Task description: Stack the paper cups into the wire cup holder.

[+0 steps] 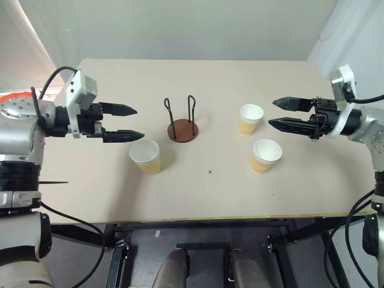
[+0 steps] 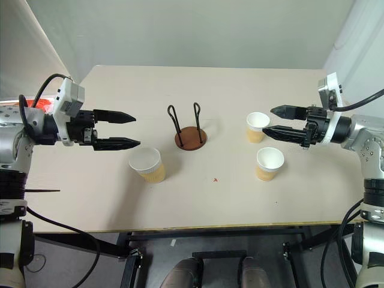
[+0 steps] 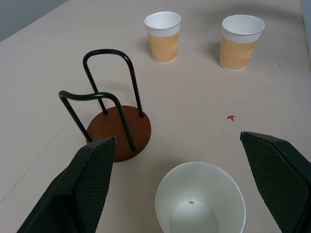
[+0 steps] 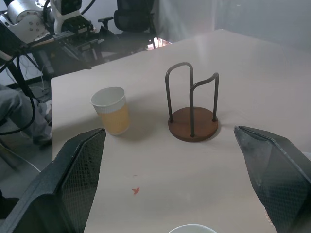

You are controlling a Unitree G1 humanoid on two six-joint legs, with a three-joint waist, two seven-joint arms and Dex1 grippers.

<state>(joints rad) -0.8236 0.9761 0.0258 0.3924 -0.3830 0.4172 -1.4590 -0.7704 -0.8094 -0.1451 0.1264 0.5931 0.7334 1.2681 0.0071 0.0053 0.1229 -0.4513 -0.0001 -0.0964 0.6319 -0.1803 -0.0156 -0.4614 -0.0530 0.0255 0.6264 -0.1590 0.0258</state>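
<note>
The holder (image 1: 182,129) stands upright near the middle of the pale surface (image 1: 198,192), its round reddish-brown base flat and its two black wire loops rising side by side with nothing between them. Three cups stand upright and apart, none in the holder. One cup (image 1: 146,156) sits on the robot's left, nearer the robot than the holder and just beside its base. The second cup (image 1: 250,119) stands to the right of the holder, about level with it. The third cup (image 1: 265,155) stands a little nearer the robot than the second and slightly farther right. A small red mark (image 1: 210,172) lies on the surface between the left cup and the third cup.

The left end effector (image 1: 123,122) hovers above the surface beside the left cup, pointing toward the holder, its two black fingers spread with nothing between them. The right end effector (image 1: 282,113) hangs just right of the second cup, pointing left, its fingers likewise spread and empty. In the right wrist view, a person's leg (image 4: 19,114) shows beyond the surface's left edge.
</note>
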